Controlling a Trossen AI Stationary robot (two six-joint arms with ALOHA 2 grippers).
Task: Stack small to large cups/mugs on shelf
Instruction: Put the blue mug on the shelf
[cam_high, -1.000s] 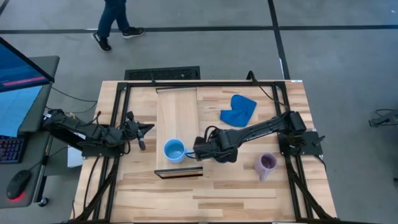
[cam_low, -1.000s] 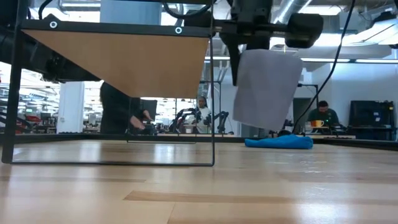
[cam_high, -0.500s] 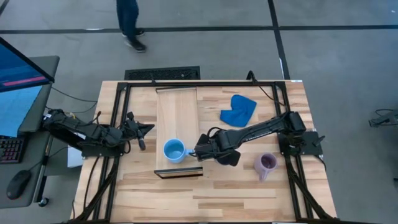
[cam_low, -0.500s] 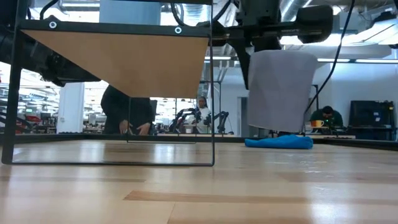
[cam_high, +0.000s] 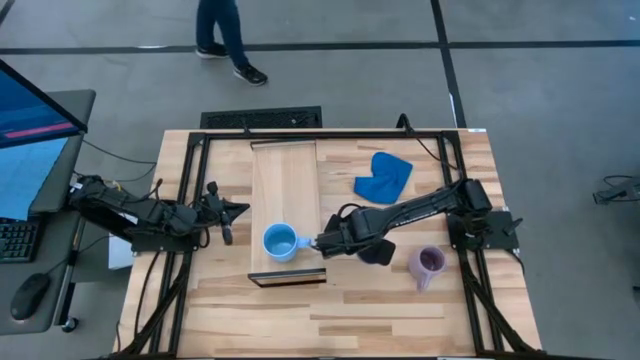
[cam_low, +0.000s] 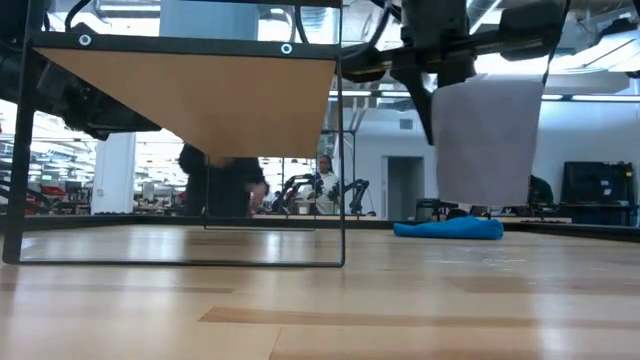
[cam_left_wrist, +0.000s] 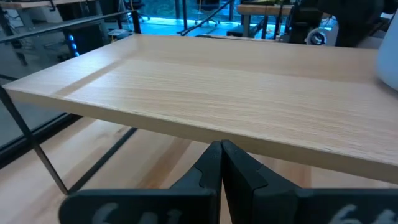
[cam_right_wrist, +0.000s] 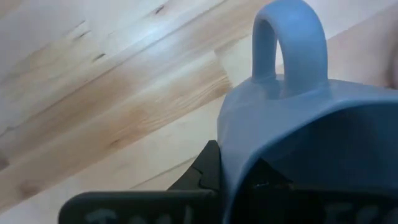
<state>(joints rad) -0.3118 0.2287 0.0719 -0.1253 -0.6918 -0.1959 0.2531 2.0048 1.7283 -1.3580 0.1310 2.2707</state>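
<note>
The right gripper (cam_high: 322, 243) hangs just off the shelf's (cam_high: 286, 180) right long edge, clamped on the slate-blue mug (cam_right_wrist: 298, 143), whose handle loop stands clear of the fingers. In the low view this mug (cam_low: 487, 140) floats well above the tabletop (cam_low: 320, 300). The sky-blue mug (cam_high: 280, 242) sits upright near the shelf's dark end; the lilac mug (cam_high: 428, 263) stands by the table's right edge. The left gripper (cam_left_wrist: 221, 163), fingers pressed together, waits beside the shelf's left edge. A blue cloth (cam_high: 383, 176) lies behind.

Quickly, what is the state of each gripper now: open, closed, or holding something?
Left gripper: closed, holding nothing, beside the shelf.
Right gripper: closed on the slate blue mug.
</note>
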